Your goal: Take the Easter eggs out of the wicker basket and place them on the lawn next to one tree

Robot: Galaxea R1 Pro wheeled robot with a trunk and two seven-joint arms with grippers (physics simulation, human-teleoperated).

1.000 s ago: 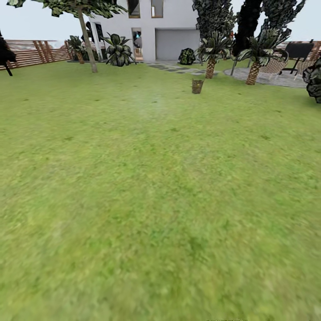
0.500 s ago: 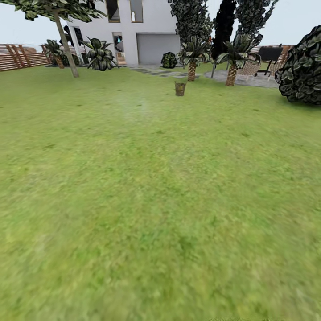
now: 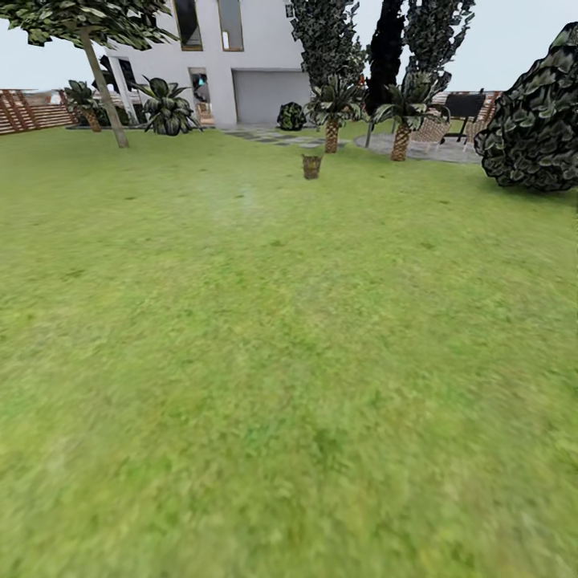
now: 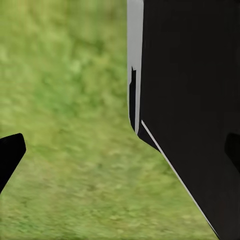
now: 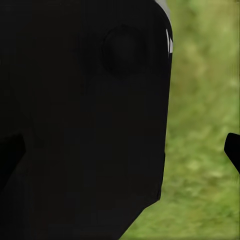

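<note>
Far across the lawn (image 3: 265, 337), the small brown wicker basket (image 3: 311, 166) stands upright on the grass in the head view. It is too distant to show any Easter eggs inside it. In the left wrist view my left gripper (image 4: 120, 155) hangs over grass, open and holding nothing, its dark fingertips (image 4: 11, 152) at the picture's two sides. My right gripper (image 5: 120, 150) is open too, with one fingertip (image 5: 233, 149) against the grass and the other lost against a black body part.
A leaning tree with a pale slender trunk (image 3: 104, 88) stands far left by the slat fence (image 3: 28, 111). Two palms (image 3: 331, 132) (image 3: 401, 136) and dark tall trees rise behind the basket before the white house (image 3: 241, 56). A big dark bush (image 3: 534, 128) sits at right.
The whole head picture has slid leftward, so the camera has turned right. The dark bush has come further into view at the right. The basket itself has not moved.
</note>
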